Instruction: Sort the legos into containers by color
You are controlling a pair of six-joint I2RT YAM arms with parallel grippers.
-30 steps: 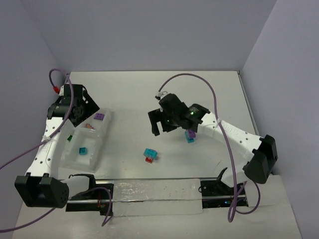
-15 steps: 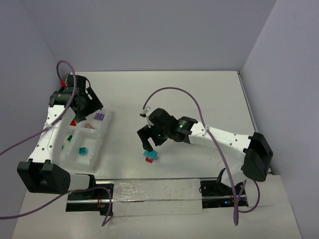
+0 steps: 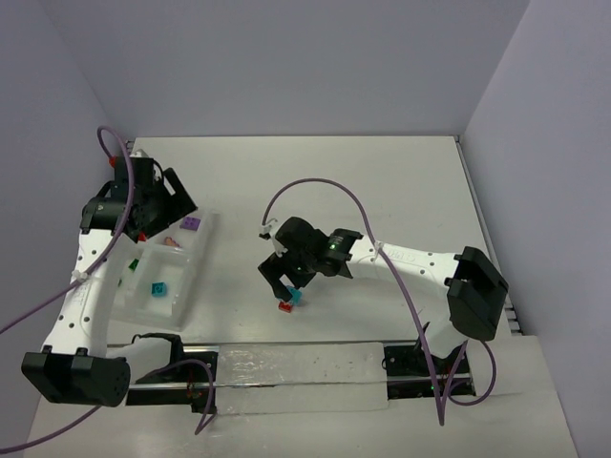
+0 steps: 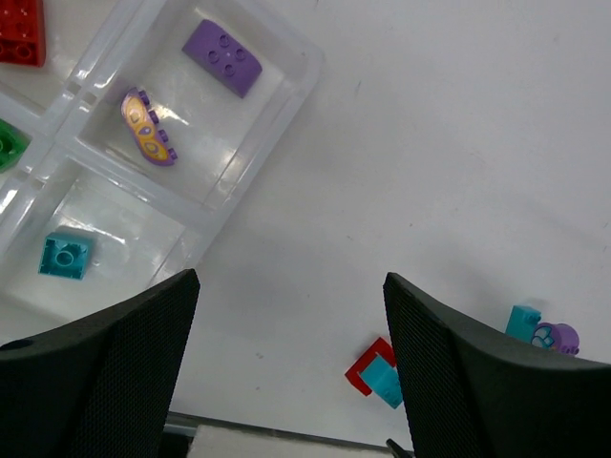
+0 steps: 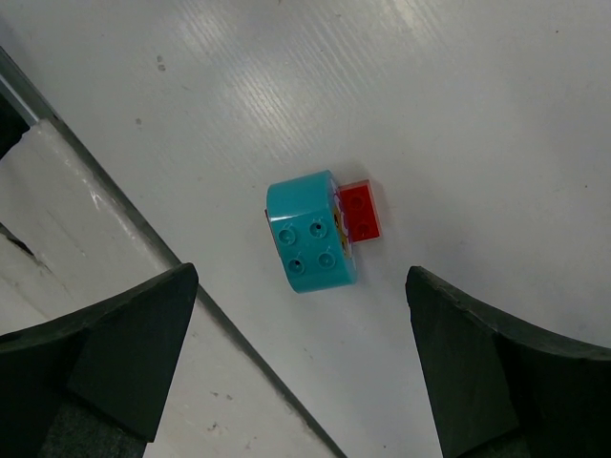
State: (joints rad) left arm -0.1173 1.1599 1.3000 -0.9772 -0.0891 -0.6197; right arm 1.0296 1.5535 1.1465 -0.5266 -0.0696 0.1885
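We've got the right gripper (image 5: 298,284) wide open and empty, hovering over the cyan-on-red lego pair (image 5: 320,231) on the table (image 5: 458,105), and the left gripper (image 4: 289,286) open and empty beside the tray (image 4: 307,69), which holds a purple lego (image 4: 222,58), cyan lego (image 4: 65,255), red lego (image 4: 21,31) and green lego (image 4: 8,148).

The clear divided tray (image 4: 304,72) holds a flat purple brick (image 4: 222,58) and a purple piece with an orange face (image 4: 146,127) together in one compartment. A cyan brick (image 4: 65,255) sits in the next, and a red brick (image 4: 21,29) and a green one (image 4: 8,148) sit in others. Outside the tray lie a cyan-and-red pair (image 5: 310,243), four cyan studs showing, and nearby, not touching it, a cyan-and-purple pair (image 4: 537,330).
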